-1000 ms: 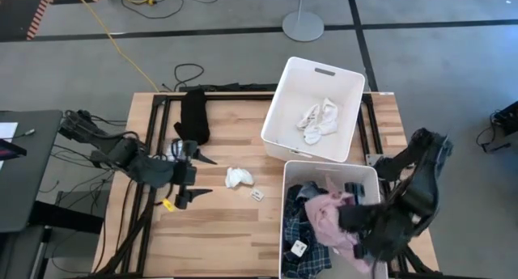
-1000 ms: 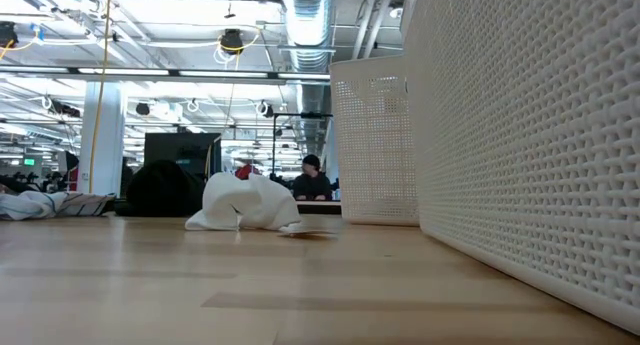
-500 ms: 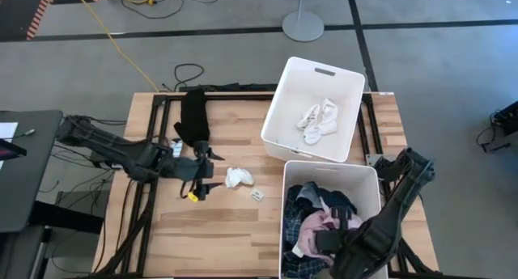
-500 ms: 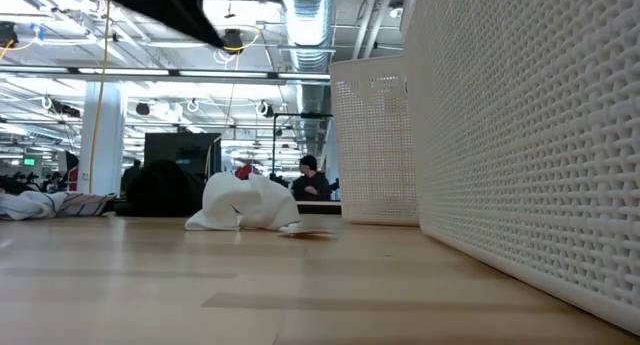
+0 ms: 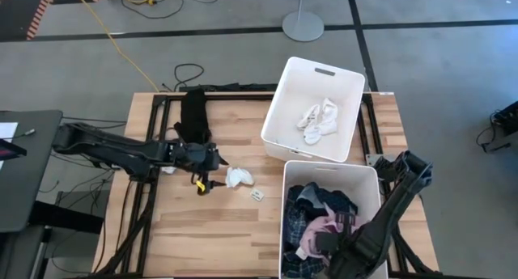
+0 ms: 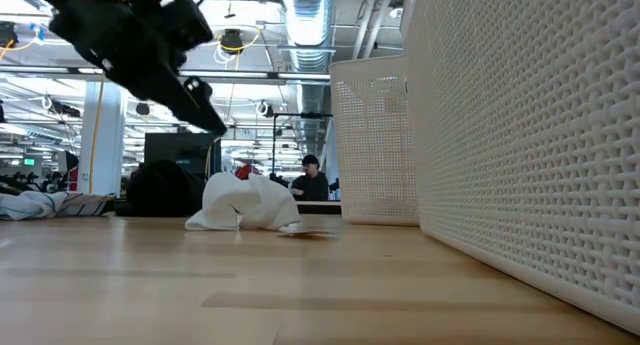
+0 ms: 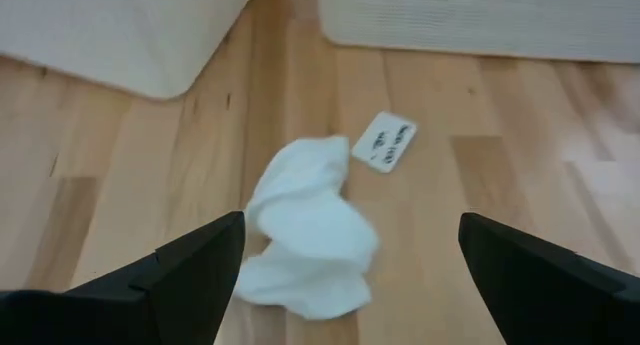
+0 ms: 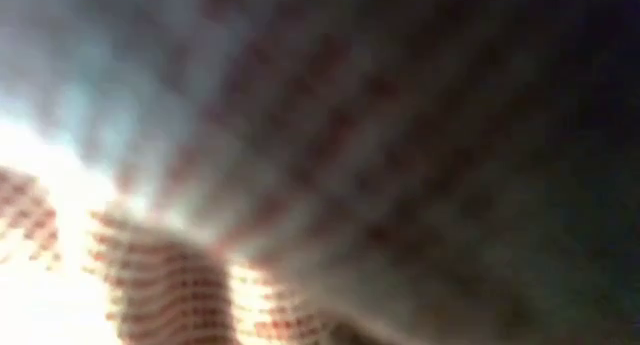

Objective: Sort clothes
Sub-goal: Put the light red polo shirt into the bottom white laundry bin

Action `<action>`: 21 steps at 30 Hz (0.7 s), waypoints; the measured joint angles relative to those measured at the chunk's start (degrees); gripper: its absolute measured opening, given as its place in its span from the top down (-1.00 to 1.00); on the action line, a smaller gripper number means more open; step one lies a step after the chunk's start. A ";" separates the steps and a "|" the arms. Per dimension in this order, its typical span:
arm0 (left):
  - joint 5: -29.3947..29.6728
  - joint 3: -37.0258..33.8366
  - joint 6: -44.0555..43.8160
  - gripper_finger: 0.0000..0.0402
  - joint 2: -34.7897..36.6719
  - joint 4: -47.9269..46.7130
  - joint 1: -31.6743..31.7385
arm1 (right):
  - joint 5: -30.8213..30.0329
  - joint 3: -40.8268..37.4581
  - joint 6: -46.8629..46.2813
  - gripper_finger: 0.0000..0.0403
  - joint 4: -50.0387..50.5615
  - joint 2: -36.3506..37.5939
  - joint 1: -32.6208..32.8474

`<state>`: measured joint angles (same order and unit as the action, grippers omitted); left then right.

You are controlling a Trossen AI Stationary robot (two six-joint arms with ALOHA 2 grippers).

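A crumpled white sock (image 5: 238, 177) lies on the wooden table; it also shows in the left wrist view (image 7: 305, 240) and the low view (image 6: 245, 203). My left gripper (image 5: 214, 172) is open just left of the sock and a little above the table. In the left wrist view (image 7: 350, 225) its fingers stand wide on either side of the sock, apart from it. A black piece (image 5: 194, 116) lies at the far left. The near bin (image 5: 289, 167) holds the pink piece (image 5: 317, 229), the blue plaid shirt (image 5: 295, 230) and the navy dotted piece (image 5: 322, 200). My right gripper (image 5: 336, 245) is low in that bin, among the clothes.
A far white bin (image 5: 350, 78) holds white socks (image 5: 318, 120). A small white card (image 5: 257, 195) lies on the table right of the sock, also in the left wrist view (image 7: 385, 142). The near bin's perforated wall (image 6: 520, 155) fills the low view's right side.
My left gripper has gone toward the table's right edge and down, up to the white sock, staying open. My right gripper has gone down and toward the near edge, deeper into the near bin; the pink piece now lies lower in the bin.
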<state>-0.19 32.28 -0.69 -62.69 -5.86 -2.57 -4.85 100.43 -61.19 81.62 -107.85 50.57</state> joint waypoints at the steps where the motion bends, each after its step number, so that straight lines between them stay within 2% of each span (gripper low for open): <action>1: -0.39 -0.35 -0.05 -0.80 -0.64 0.77 0.50 | 0.61 -1.01 -0.31 0.95 0.00 0.00 -0.07; 7: -1.26 -0.84 -1.62 -0.80 -8.66 3.30 2.32 | 3.52 -5.68 -0.50 0.95 -1.73 0.04 -0.46; 11: -2.12 -0.75 -2.70 -0.80 -15.45 9.62 2.77 | 3.93 -7.95 -0.46 0.95 -4.14 0.09 -0.91; 16: -3.61 2.51 -3.64 -0.80 -24.18 12.04 3.55 | 3.98 -10.29 -0.37 0.92 -7.04 0.07 -1.10; 18: -3.60 4.42 -3.39 -0.76 -27.40 12.16 3.77 | 3.94 -10.84 -0.36 0.88 -7.59 0.07 -1.18; 21: -3.53 7.00 -2.10 -0.60 -31.31 11.75 3.80 | 3.52 -11.51 -1.24 0.79 -7.56 0.07 -1.16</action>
<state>-3.73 39.28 -2.79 -94.00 5.89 1.23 -1.32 88.92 -62.44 74.06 -107.79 49.41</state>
